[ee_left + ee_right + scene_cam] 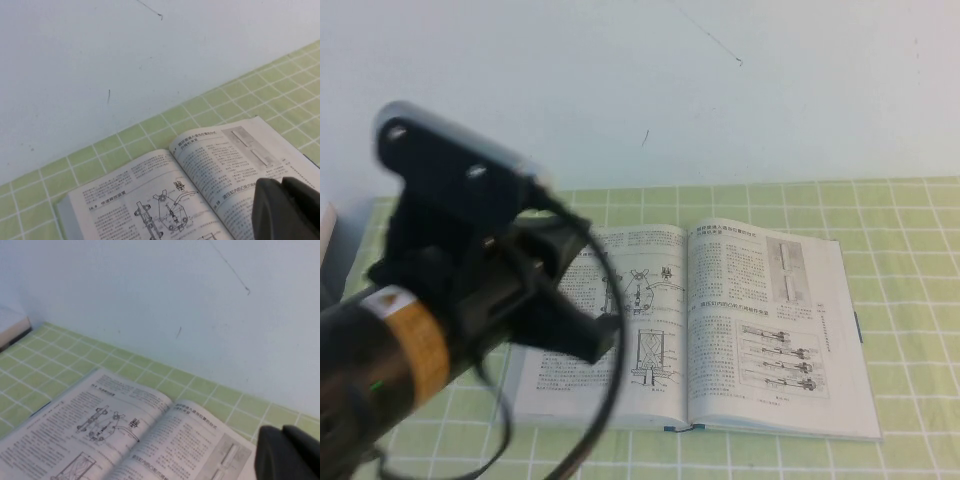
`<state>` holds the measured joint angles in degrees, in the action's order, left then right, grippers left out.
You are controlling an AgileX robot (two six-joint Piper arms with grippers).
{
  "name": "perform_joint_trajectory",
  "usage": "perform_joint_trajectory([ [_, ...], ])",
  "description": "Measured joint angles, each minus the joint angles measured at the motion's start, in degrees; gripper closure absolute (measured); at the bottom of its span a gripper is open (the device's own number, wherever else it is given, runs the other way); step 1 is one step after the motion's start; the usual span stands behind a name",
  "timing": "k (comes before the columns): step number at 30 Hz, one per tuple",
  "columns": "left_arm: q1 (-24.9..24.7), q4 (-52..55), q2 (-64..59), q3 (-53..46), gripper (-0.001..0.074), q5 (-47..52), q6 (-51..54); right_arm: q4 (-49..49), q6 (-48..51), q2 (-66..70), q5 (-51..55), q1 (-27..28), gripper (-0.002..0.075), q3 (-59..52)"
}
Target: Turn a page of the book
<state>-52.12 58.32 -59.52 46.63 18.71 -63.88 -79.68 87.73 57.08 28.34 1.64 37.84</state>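
Trouble could come when I try to pick up just one page [765, 325]: paper is thin and slippery, so I might pinch two leaves together, crease one, or push the whole book [700, 330] along the worktop [910, 230].

I count one book. It lies open and flat in the middle of the green checked worktop, with two pages showing.

I count two arms. The left gripper [287, 210] hangs up high above the left half of the book, and I see it touching nothing. The right gripper [289, 455] hangs up in the air and is out of sight from the high camera. I cannot tell how far either set of jaws is open.
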Motion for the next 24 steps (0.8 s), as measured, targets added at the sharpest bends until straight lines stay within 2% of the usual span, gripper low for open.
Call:
perform_joint_trajectory([
  [7,0.00,0.14,24.51,-15.63,0.0738,1.59,-1.18,-1.01,1.38,-12.39,-0.13,0.00,0.0728,-7.06],
  [15,0.00,-1.48,48.14,-29.05,0.0738,8.93,-3.07,-0.90,2.59,-23.66,2.06,0.00,0.0728,-13.00],
  [24,0.00,-1.93,58.57,-37.23,0.0738,9.44,-3.07,-0.69,2.73,-25.25,2.48,0.00,0.0728,-14.44],
])
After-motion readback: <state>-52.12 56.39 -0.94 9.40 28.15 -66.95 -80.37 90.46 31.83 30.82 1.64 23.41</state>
